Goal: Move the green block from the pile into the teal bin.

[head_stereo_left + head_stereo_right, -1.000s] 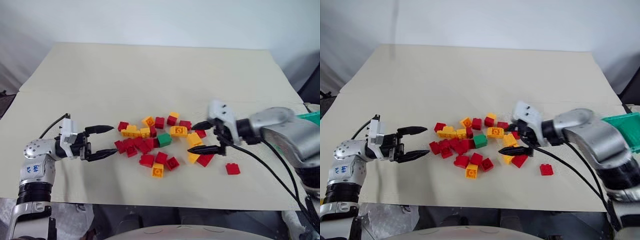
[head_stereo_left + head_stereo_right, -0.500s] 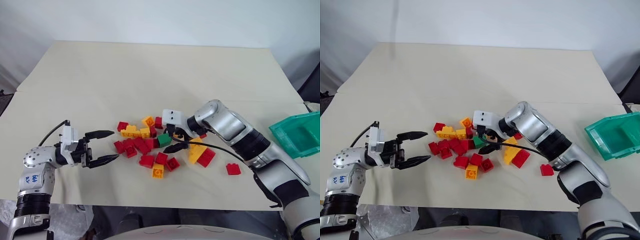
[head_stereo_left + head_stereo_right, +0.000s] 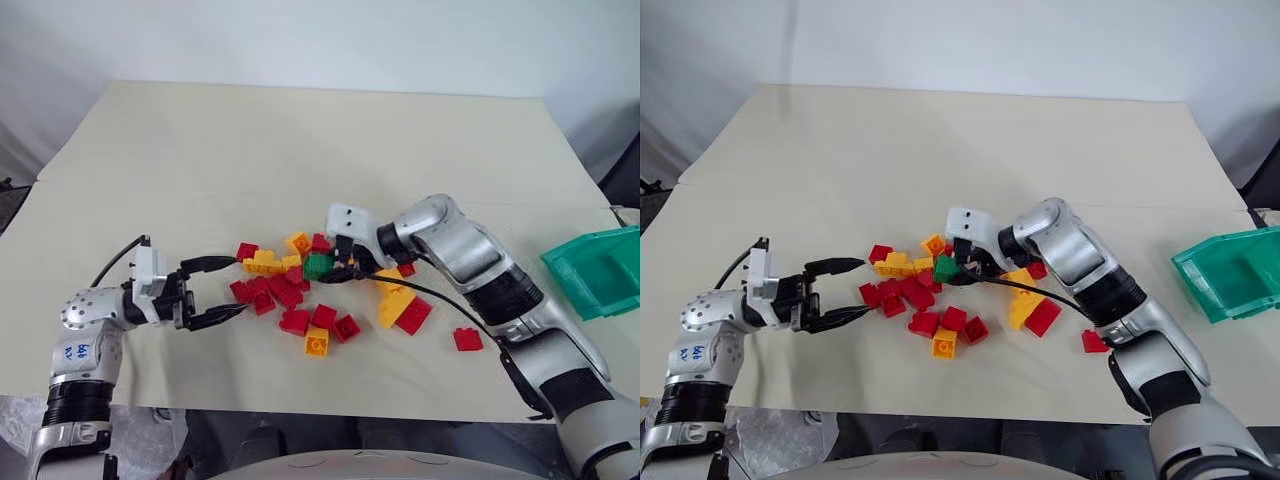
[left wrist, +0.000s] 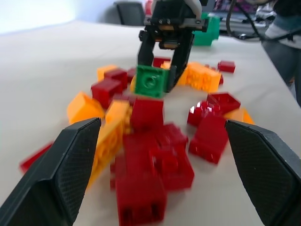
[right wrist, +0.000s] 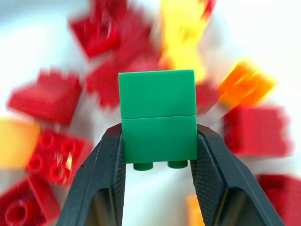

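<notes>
The green block (image 3: 318, 265) is pinched between the two black fingers of my right gripper (image 3: 322, 268), just above the middle of the pile (image 3: 290, 292) of red and yellow bricks. In the right wrist view the green block (image 5: 157, 113) sits squarely between the fingers (image 5: 106, 165), with the bricks blurred behind it. My left gripper (image 3: 236, 287) stands open at the pile's left edge, holding nothing. Seen from the left wrist, the green block (image 4: 150, 81) hangs in the right gripper beyond the red bricks. The teal bin (image 3: 590, 243) stands at the table's right edge.
A lone red brick (image 3: 466, 339) lies to the right of the pile, toward the bin. The beige table (image 3: 300, 150) stretches bare behind the pile. My right arm's black cable (image 3: 450, 310) runs over the bricks on the pile's right side.
My right gripper swung left into the pile, closed on the green block and now holds it. My left gripper edged slightly toward the pile, still open.
</notes>
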{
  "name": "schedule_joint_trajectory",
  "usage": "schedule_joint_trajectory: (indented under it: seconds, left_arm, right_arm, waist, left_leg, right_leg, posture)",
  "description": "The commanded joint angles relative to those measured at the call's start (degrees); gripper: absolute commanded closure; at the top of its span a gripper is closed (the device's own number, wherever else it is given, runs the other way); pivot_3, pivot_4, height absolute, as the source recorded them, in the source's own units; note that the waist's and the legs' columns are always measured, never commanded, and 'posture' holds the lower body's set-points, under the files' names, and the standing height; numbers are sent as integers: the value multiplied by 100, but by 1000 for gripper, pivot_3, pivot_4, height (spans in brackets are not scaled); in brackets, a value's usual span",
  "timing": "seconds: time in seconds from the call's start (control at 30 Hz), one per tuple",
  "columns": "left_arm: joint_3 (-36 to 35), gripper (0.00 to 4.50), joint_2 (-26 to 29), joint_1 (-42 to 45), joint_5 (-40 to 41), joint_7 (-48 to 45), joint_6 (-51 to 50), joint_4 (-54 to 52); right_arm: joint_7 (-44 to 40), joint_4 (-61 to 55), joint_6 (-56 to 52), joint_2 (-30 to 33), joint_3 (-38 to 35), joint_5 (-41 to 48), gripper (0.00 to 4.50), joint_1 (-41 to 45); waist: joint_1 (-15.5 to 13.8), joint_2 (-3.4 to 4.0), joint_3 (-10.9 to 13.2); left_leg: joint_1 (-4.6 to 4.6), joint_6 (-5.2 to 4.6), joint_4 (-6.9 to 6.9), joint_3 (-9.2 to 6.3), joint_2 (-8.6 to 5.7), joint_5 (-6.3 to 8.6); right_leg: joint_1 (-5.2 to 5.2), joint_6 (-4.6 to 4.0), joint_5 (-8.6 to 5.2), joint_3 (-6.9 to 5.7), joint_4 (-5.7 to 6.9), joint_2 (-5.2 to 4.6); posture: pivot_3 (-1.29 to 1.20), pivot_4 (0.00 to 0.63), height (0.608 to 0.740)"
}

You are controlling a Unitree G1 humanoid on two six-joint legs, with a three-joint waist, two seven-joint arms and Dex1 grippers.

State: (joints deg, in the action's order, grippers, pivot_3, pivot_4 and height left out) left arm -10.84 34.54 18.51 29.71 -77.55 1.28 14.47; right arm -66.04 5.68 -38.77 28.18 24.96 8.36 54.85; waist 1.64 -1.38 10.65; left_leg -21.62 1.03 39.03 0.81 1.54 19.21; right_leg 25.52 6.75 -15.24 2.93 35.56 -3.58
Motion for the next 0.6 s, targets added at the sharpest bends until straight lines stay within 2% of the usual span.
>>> schedule_joint_trajectory:
  seconds: [0.03,0.1,0.23,0.33,0.5,0.6]
  left_arm:
    - [231,0,-176,284,-20,-112,56,12]
    - [545,0,-496,726,-164,-3,60,51]
    - [815,0,-872,1161,-349,194,98,105]
    - [1052,0,-1157,1465,-496,331,108,186]
    - [1331,0,-1645,2062,-618,337,136,703]
    - [1426,0,-1823,2325,-639,112,254,1013]
  right_arm:
    - [69,-853,-126,591,-809,256,2985,-422]
    - [417,-1484,-496,1109,-1779,464,2985,-964]
    - [1065,-2145,-916,1637,-2945,570,2985,-1691]
    - [1300,-2473,-1287,2287,-3804,485,2985,-2395]
    - [1427,-2186,-1428,3374,-5429,48,2985,-3933]
    - [1552,-1852,-1413,3702,-5905,-163,2985,-4530]
  waist:
    - [-28,0,0]
    - [-134,0,0]
    - [-176,1,0]
    - [-168,1,0]
    - [-194,4,0]
    - [-182,4,0]
  left_leg:
    - [0,0,0,0,0,0]
    - [-5,0,1,4,-5,0]
    - [-34,-1,18,11,-20,0]
    - [-32,-2,15,12,-16,1]
    - [-31,-10,15,14,-18,-4]
    - [-24,-18,15,26,-28,-9]
  right_leg:
    - [0,0,0,0,-1,0]
    - [-7,-2,-1,-26,-5,-6]
    - [-2,3,2,-36,-13,-17]
    - [-2,3,2,-33,-15,-7]
    - [-3,6,3,-29,-15,-2]
    - [-5,16,9,-8,-15,-2]
  posture:
    - [0,150,740]
    - [0,150,740]
    - [0,150,740]
    - [0,150,740]
    - [0,150,740]
    - [0,150,740]
